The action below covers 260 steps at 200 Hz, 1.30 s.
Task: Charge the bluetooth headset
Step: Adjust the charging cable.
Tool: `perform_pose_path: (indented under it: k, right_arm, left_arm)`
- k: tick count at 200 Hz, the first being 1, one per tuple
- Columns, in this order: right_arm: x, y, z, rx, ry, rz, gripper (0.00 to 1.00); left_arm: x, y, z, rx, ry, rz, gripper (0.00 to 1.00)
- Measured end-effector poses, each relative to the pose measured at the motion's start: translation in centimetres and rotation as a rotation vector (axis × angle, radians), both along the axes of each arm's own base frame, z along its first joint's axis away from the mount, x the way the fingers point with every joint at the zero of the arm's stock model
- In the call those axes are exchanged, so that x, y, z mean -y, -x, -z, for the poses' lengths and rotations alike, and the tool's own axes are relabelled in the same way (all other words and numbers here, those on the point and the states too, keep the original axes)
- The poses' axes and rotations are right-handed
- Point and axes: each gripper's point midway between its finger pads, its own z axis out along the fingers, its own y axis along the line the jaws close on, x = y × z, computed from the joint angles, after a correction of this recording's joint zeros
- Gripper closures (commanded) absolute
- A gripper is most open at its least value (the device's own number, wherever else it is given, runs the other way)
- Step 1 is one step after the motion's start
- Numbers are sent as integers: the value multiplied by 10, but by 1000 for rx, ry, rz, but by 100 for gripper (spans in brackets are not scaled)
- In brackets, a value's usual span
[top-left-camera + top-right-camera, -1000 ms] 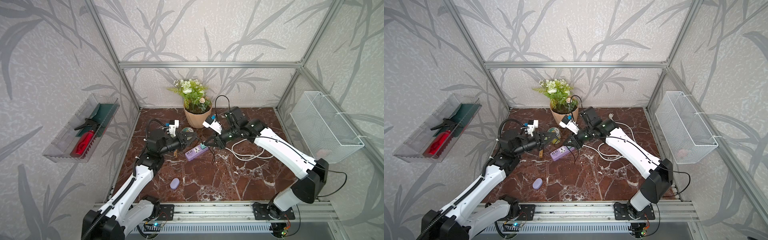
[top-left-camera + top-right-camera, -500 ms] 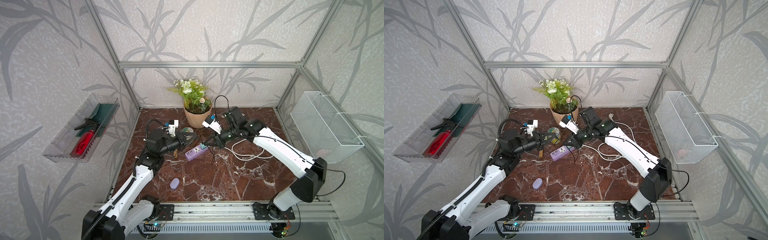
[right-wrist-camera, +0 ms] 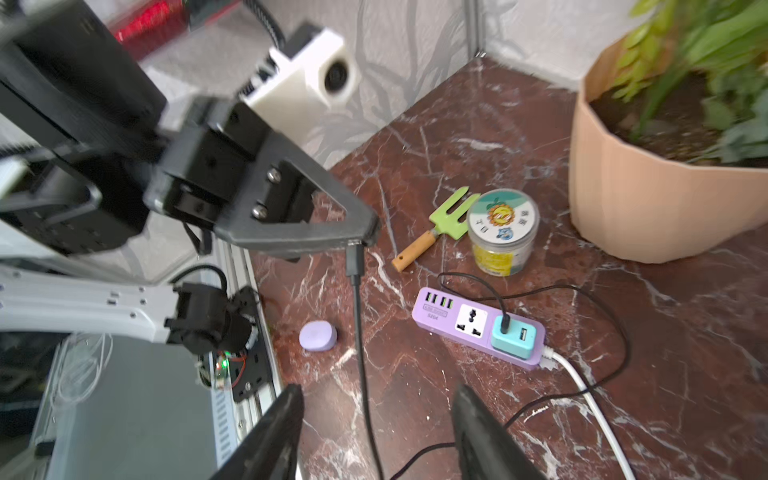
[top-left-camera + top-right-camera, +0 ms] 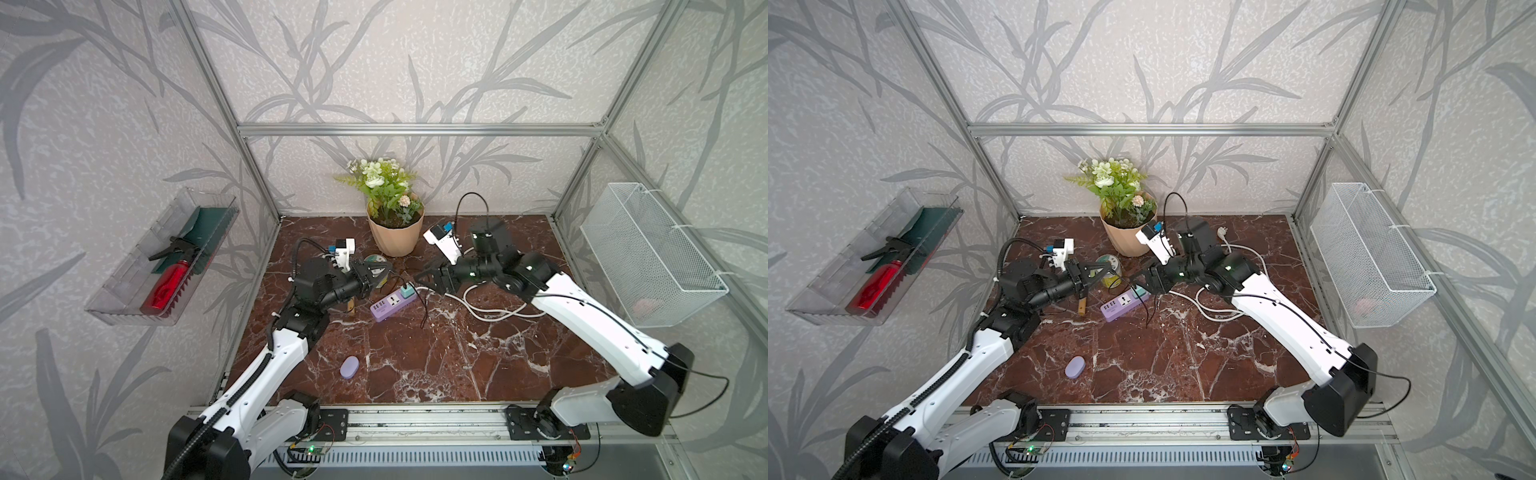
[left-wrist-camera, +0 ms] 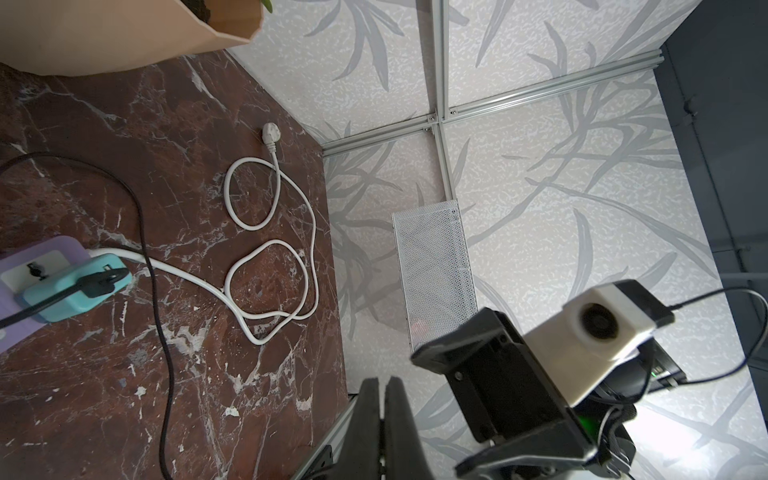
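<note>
In both top views the bluetooth headset [image 4: 349,367] [image 4: 1075,367] is seen lying on the marble tabletop [image 4: 457,365] near its front edge, towards the left edge, well apart from both arms. The purple power strip [image 4: 390,305] is laid nearer the middle, and a teal charger [image 4: 408,293] is plugged into its right end. The left gripper [image 4: 380,276] and the right gripper [image 4: 426,279] are held above the power strip, tips turned towards each other.

In the left wrist view the left gripper [image 5: 383,380] is shown with its fingers pressed together; what is pinched cannot be told here. The teal charger [image 5: 75,291] and a looped white cord [image 5: 270,249] are seen on the tabletop.

In the right wrist view a black cable [image 3: 358,316] is seen clamped by its plug end at the tip of the left gripper [image 3: 361,239] and hangs straight down from it. The right gripper [image 3: 378,390] is held at a middling width, and the black cable passes between its fingers, touched by neither. The bluetooth headset [image 3: 318,336] is seen flat on the tabletop, apart from the power strip [image 3: 457,320].
</note>
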Motion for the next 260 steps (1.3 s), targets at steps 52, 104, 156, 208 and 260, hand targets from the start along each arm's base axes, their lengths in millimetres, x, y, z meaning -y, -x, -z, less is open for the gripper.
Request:
perform_pose_path:
  k: [52,104,156,208,260]
  right_arm:
    - [-47,59,-20,36,-126,-69,74]
    - [-67,30,70,-156,-99,78,50]
    - [-78,-10,15,-39,-354,225,41]
    - [-79,-44,-12,-48,-582,334,44]
    - [-77,-61,-17,-71,-700,387,61]
  left_arm:
    - [-5,-14,-12,32,-29,-63,100]
    - [-9,-21,-40,110,-12,-103,100]
    - [-11,-23,-45,127,-3,-124,100]
    - [-14,-26,-55,160,30,-154,100]
    - [-17,-28,-61,176,58,-178,100]
